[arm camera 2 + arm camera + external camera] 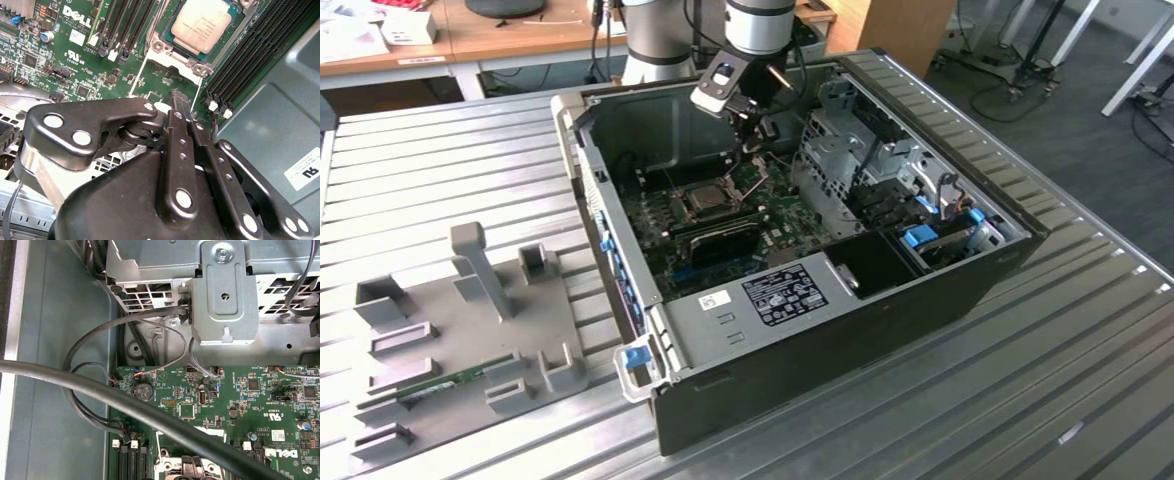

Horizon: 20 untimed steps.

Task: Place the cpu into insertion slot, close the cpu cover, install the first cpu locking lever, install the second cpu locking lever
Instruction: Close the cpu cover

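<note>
The cpu (202,25), a silvery-tan square, lies flat in the insertion slot (714,200) on the green board inside the open computer case. A silvery frame, the cpu cover (172,56), stands open at the slot's edge. In the second wrist view my gripper (178,100) hovers a short way off the slot's edge with its black fingers pressed together and nothing between them. In the exterior view the gripper (754,140) hangs above the board, just behind the slot. I cannot make out the locking levers.
Long black memory slots (260,50) flank the socket. Grey cables (125,365) loop near the metal drive cage (225,295), and a thick black cable (150,410) crosses the first wrist view. A grey fixture plate (467,330) lies on the exterior view's left.
</note>
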Motion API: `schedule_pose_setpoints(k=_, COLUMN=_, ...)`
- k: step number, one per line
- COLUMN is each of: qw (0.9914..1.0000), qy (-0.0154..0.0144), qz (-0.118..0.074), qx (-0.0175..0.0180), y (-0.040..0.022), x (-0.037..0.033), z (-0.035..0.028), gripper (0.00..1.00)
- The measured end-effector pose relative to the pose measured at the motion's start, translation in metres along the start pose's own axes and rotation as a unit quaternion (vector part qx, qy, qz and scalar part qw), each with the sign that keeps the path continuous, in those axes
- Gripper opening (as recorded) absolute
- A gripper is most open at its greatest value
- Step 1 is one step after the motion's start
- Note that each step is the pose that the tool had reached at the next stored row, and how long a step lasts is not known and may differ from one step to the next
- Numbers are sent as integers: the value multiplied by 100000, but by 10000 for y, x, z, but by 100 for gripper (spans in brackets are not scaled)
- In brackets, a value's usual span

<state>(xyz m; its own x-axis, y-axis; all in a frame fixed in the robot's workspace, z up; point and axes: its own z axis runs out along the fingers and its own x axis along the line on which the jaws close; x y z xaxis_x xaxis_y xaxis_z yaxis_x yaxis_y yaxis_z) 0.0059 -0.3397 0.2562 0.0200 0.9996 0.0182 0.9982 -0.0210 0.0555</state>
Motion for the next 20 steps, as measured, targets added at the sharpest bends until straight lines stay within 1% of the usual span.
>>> schedule_pose_setpoints(k=6, qw=100000, qy=-2, qz=0, qx=2, y=1, x=0, z=0, gripper=10)
schedule_pose_setpoints(k=9, qw=100000, qy=-4, qz=-1, qx=3, y=19, x=0, z=1, gripper=10)
schedule_pose_setpoints(k=14, qw=100000, qy=1, qz=-1, qx=1, y=99, x=2, z=6, gripper=10)
schedule_pose_setpoints(k=20, qw=100000, qy=0, qz=-2, qx=2, y=241, x=5, z=14, gripper=10)
